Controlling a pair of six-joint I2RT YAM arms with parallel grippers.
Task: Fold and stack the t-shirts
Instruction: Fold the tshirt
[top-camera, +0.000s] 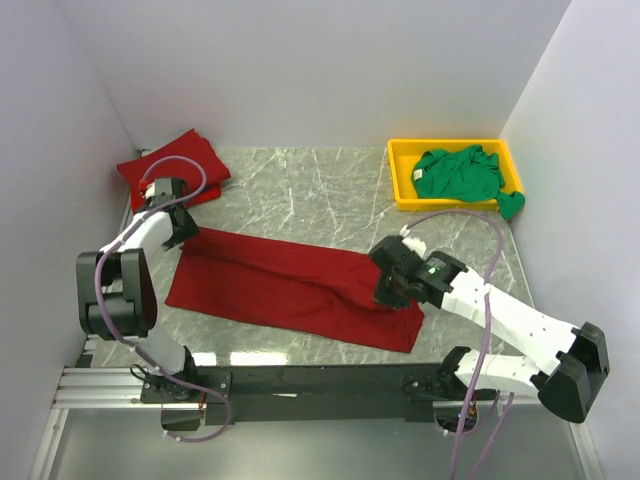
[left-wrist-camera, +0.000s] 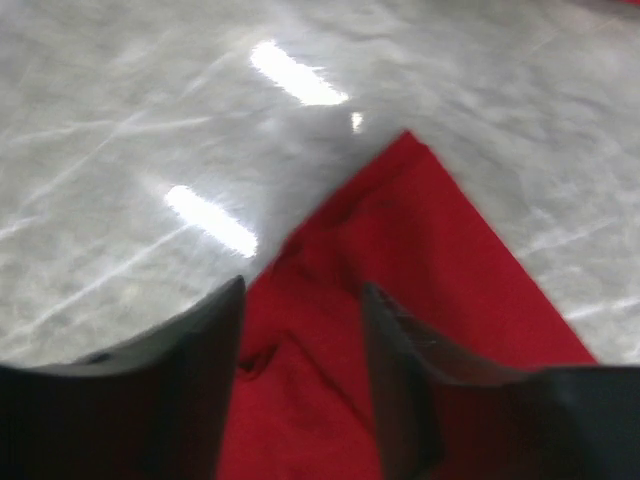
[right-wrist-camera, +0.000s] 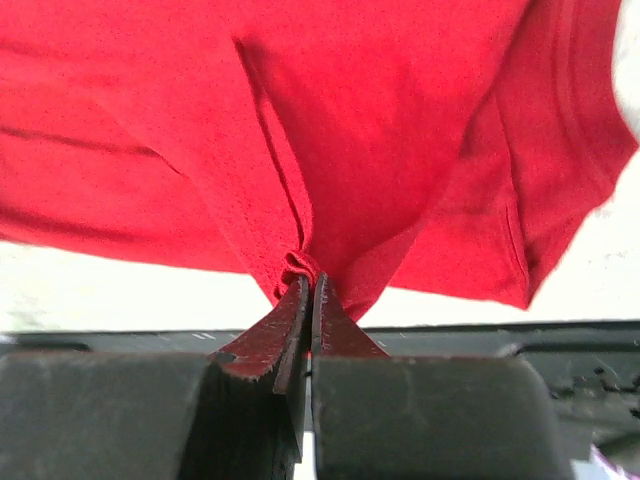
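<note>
A dark red t-shirt lies as a long folded strip across the table. My left gripper is open over its far left corner, and the red cloth lies under and between the spread fingers. My right gripper is shut on a pinched bunch of the same shirt near its right end, and the cloth hangs from the closed tips. A second dark red t-shirt lies folded at the back left. A bright green t-shirt lies crumpled in the tray.
The yellow tray stands at the back right, with a green sleeve hanging over its right rim. White walls enclose the grey marble table on three sides. A black rail runs along the near edge.
</note>
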